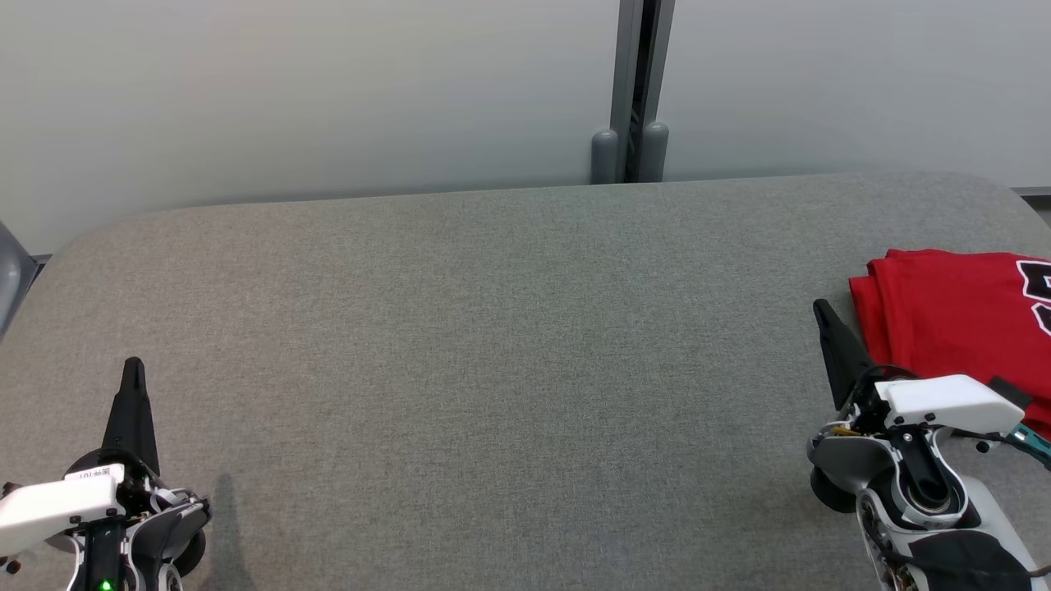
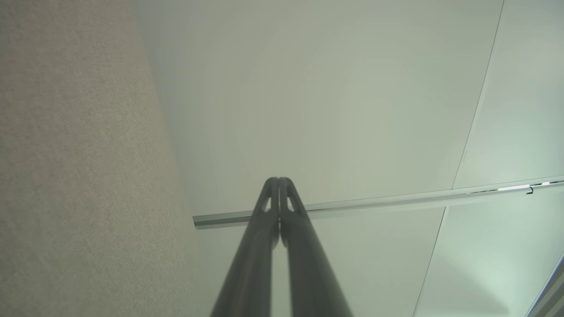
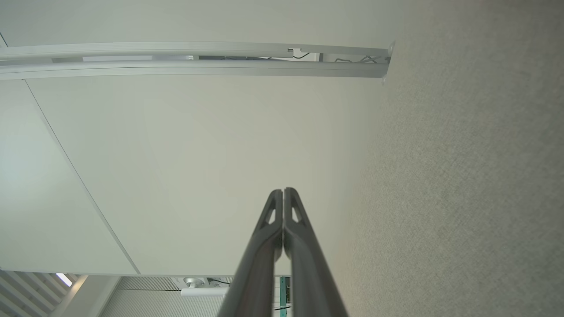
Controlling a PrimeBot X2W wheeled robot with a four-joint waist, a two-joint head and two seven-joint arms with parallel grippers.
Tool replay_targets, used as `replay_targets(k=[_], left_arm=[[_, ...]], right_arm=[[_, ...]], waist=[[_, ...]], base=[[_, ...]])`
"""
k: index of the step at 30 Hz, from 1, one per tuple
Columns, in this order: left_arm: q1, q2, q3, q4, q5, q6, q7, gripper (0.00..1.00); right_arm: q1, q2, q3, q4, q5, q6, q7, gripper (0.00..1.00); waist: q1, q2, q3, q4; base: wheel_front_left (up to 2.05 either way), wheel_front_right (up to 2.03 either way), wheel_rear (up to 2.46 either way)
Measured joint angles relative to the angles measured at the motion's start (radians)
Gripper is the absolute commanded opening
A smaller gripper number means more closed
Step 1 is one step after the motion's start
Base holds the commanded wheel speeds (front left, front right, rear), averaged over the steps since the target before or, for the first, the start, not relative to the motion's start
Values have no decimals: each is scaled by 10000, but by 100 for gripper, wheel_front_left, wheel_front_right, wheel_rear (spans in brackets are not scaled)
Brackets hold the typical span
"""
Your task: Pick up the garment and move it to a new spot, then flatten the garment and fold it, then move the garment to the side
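Left gripper [image 1: 134,364]: fingers together | right gripper [image 1: 819,306]: fingers together | red garment [image 1: 952,316]: folded, beside right gripper, on table [image 1: 493,328]

The garment [image 1: 944,316] lies at the right of the table [image 1: 493,328], beside the right gripper [image 1: 823,310], far from the left gripper [image 1: 134,367].

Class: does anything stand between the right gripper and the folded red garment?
Nothing visible does. The right gripper, shut, is just left of the folded red fabric garment with white lettering; a strip of bare grey fabric tabletop shows between them.
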Motion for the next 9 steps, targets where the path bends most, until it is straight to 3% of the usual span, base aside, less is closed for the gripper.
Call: replay_targets(k=[9], left_arm=[[0,-2,6,0,10,0,2,0]], right_arm=[[0,0,0,0,0,0,-2,0]], waist=[[0,1,0,0]], base=[[0,0,0]])
